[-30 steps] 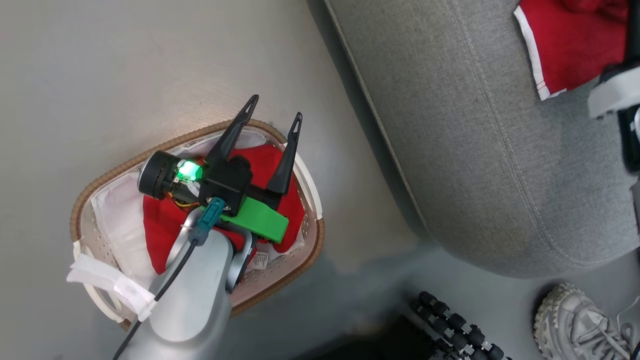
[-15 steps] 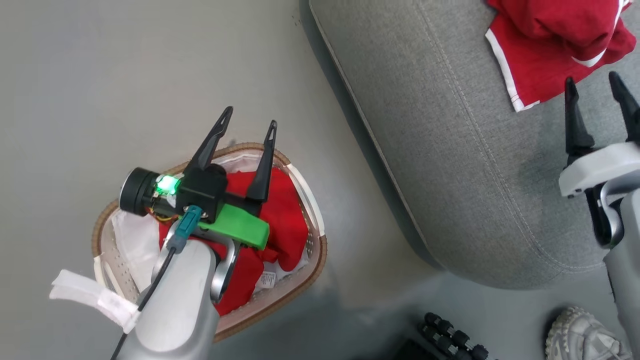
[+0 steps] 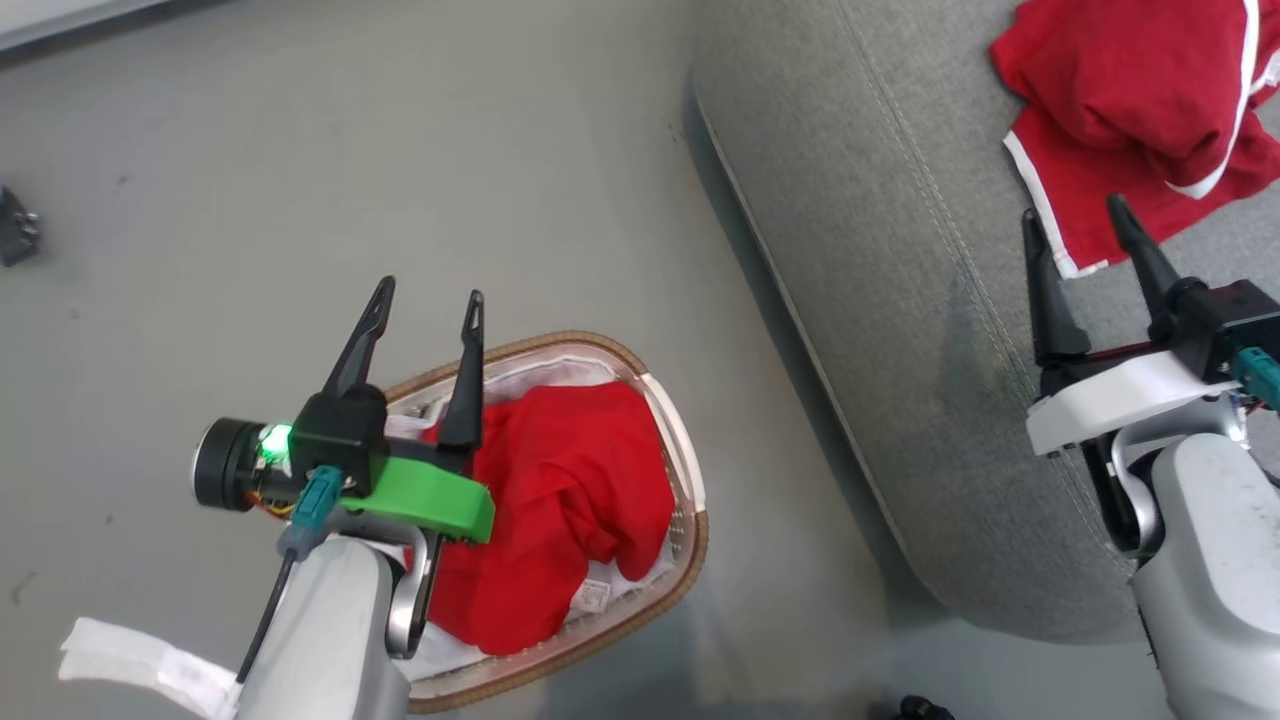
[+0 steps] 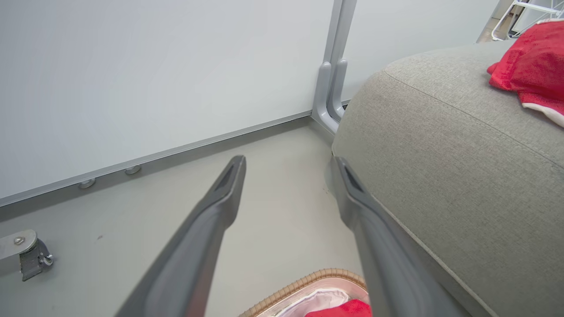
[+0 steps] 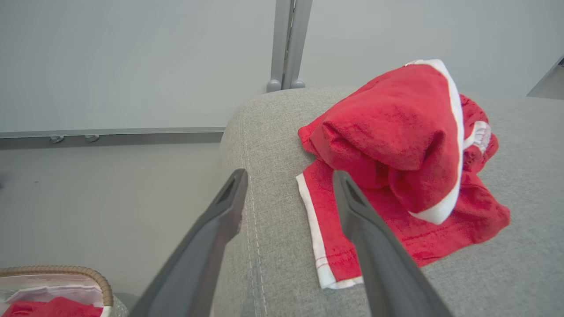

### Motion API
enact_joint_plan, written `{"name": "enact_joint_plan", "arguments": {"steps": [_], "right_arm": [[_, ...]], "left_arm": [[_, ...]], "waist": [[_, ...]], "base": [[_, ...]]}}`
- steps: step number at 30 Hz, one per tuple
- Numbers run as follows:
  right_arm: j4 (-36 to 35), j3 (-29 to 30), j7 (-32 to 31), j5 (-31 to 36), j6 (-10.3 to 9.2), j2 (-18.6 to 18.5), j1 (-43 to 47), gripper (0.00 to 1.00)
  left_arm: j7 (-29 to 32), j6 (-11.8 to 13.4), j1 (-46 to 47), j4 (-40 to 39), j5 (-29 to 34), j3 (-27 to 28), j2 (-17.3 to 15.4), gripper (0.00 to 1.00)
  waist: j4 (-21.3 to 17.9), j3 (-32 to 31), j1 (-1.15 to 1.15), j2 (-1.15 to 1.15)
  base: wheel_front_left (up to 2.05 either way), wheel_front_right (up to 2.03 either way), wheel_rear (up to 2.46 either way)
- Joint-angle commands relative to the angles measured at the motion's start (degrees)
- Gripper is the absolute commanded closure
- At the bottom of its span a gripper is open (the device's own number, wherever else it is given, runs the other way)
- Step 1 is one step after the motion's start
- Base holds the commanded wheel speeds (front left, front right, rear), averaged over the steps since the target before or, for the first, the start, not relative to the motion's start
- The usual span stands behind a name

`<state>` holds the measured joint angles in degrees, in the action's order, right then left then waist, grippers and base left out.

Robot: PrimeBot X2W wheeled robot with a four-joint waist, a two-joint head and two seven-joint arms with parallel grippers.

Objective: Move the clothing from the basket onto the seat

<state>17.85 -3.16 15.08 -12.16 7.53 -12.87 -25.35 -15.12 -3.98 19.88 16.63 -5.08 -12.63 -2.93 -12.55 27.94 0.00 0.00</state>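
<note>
The basket (image 3: 690, 530), white with a brown woven rim, stands on the floor and holds crumpled red clothing (image 3: 570, 500). My left gripper (image 3: 430, 292) hangs open above the basket's far-left rim with nothing between its fingers. More red clothing (image 3: 1130, 90) with white trim lies heaped on the grey seat (image 3: 880, 250). My right gripper (image 3: 1072, 208) is open just short of that heap's white-edged hem, holding nothing. In the right wrist view the right gripper (image 5: 289, 173) points at the heap (image 5: 396, 132). The left wrist view shows the left gripper (image 4: 289, 159) beside the seat (image 4: 440, 145).
A pale wall panel with a grey post (image 4: 335, 66) runs behind the seat. A metal caster bracket (image 4: 26, 255) sits on the floor at the left, and a small dark object (image 3: 15, 225) lies at the far left. A white tag (image 3: 130, 660) hangs off my left forearm.
The head camera has shifted. My right gripper has come into view with open jaws, just short of the red garment on the seat. The left gripper stays open above the basket.
</note>
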Motion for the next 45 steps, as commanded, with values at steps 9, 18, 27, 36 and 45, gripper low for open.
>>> {"name": "enact_joint_plan", "arguments": {"steps": [9, 18, 27, 36, 45], "right_arm": [[-2.5, -2.1, 0.1, 0.7, -0.08, 1.9, 4.3, 0.0], [-2.5, -1.6, 0.1, 1.6, -0.08, 4.2, 9.6, 0.0], [-1.5, -1.5, 0.1, 2.5, -0.08, 5.3, 14.8, 0.0], [-0.3, -2.2, 0.1, 3.3, -0.08, 6.2, 18.2, 0.0], [0.3, -2.8, 0.1, 3.3, -0.08, 7.2, 20.2, 0.0]], "left_arm": [[-0.1, 2.4, -5.2, -0.3, -2.9, 3.7, 0.0, 0.0], [-0.1, 3.0, -10.7, 0.2, -4.6, 6.3, 0.0, 0.0], [0.0, 2.1, -15.0, 1.5, -5.0, 7.1, 0.0, 0.0], [0.0, 1.7, -18.8, 2.1, -6.3, 7.4, 0.0, 0.0], [0.0, 1.7, -21.1, 2.0, -7.3, 6.6, 0.0, 0.0]], "waist": [[7.5, -7.8, 0.0, 0.0], [9.7, -13.4, 0.0, 0.0], [11.1, -18.4, 0.0, 0.0], [11.8, -21.4, 0.0, 0.0], [12.0, -23.2, 0.0, 0.0]], "base": [[0.0, 0.0, 0.0], [0.0, 0.0, 0.0], [0.0, 0.0, 0.0], [0.0, 0.0, 0.0], [0.0, 0.0, 0.0]]}}
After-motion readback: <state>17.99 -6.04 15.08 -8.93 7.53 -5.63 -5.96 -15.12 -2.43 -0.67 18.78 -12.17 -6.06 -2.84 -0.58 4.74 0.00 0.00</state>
